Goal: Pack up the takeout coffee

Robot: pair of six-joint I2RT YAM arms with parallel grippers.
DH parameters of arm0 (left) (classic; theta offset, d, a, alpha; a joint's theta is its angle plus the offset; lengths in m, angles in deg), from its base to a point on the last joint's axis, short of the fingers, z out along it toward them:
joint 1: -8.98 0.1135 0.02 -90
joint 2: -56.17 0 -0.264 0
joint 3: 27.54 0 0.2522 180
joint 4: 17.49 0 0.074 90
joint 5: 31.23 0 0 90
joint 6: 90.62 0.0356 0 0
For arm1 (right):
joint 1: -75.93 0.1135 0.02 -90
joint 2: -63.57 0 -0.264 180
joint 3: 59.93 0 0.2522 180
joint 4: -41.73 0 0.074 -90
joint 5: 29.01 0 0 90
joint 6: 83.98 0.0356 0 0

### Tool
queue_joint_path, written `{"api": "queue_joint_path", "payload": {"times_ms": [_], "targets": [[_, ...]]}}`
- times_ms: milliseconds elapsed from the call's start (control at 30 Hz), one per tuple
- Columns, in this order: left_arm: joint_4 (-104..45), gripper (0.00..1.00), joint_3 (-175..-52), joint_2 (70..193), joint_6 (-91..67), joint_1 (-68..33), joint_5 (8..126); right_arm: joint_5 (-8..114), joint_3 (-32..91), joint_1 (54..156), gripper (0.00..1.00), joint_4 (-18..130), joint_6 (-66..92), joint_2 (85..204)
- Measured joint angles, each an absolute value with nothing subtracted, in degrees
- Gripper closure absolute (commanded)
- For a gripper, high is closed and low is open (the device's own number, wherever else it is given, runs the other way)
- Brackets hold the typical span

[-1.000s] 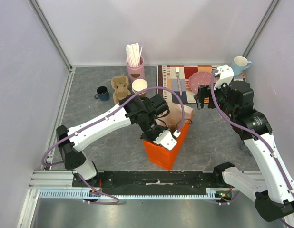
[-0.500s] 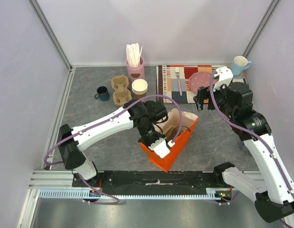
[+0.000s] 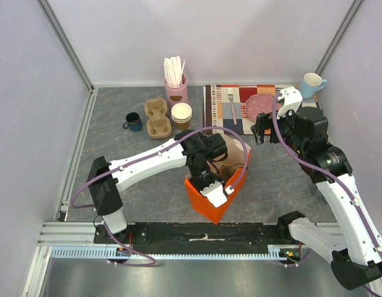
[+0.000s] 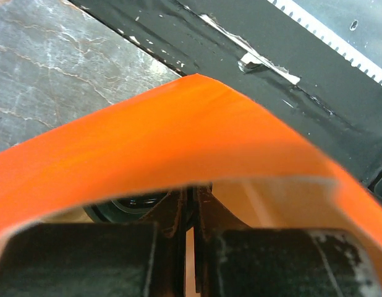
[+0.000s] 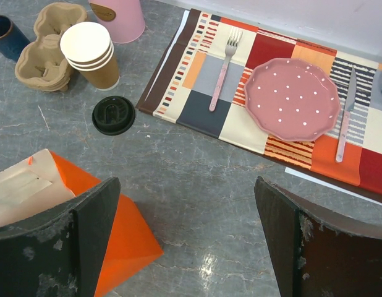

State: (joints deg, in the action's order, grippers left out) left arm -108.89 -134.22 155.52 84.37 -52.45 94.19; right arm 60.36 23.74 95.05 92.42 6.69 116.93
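Note:
My left gripper (image 3: 219, 189) is shut inside an orange paper bag (image 3: 203, 201) that stands at the table's middle with its mouth open. In the left wrist view the orange rim (image 4: 178, 136) arches over the closed fingers (image 4: 169, 216). Under it, inside the bag, shows a slice of the takeout coffee's round black lid (image 4: 126, 207); the cup below is hidden. My right gripper (image 3: 260, 127) hangs open above bare table to the right of the bag (image 5: 117, 247), holding nothing.
A loose black lid (image 5: 114, 114) lies on the table beside stacked lidless paper cups (image 5: 89, 52) and a cardboard cup carrier (image 5: 46, 55). Behind are a blue mug (image 3: 133, 121) and a pink holder of sticks (image 3: 175, 86). A striped placemat (image 3: 240, 108) carries a pink plate (image 5: 291, 99) and fork (image 5: 222, 74).
My left arm has lowered and twisted a little while still reaching into the bag, and the bag has turned and shifted slightly with it. The right arm has stayed put.

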Motion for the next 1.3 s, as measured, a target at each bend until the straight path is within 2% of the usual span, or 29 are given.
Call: {"api": "queue_joint_path", "payload": {"times_ms": [667, 700, 733, 833, 967, 1133, 1300], "targets": [[-108.9, 0.97, -132.4, 155.5, 86.3, -52.9, 92.9, 60.4, 23.7, 95.0, 0.02, 92.4, 6.7, 116.9], [-108.9, 0.93, -132.4, 155.5, 86.3, -52.9, 92.8, 60.4, 23.7, 95.0, 0.02, 92.4, 6.7, 116.9], [-108.9, 0.83, -132.4, 155.5, 86.3, -52.9, 92.8, 60.4, 23.7, 95.0, 0.02, 92.4, 6.7, 116.9], [-108.9, 0.66, -132.4, 155.2, 86.2, -52.9, 91.9, 60.4, 23.7, 95.0, 0.02, 92.4, 6.7, 116.9], [-108.9, 0.59, -132.5, 154.5, 85.9, -52.9, 91.5, 60.4, 23.7, 95.0, 0.02, 92.4, 6.7, 116.9], [-108.9, 0.57, -134.3, 153.4, 85.7, -52.9, 90.6, 60.4, 23.7, 95.0, 0.02, 92.4, 6.7, 116.9], [-108.8, 0.5, -135.6, 151.7, 85.6, -52.9, 89.8, 60.3, 23.7, 95.0, 0.02, 92.4, 6.7, 116.9]]}}
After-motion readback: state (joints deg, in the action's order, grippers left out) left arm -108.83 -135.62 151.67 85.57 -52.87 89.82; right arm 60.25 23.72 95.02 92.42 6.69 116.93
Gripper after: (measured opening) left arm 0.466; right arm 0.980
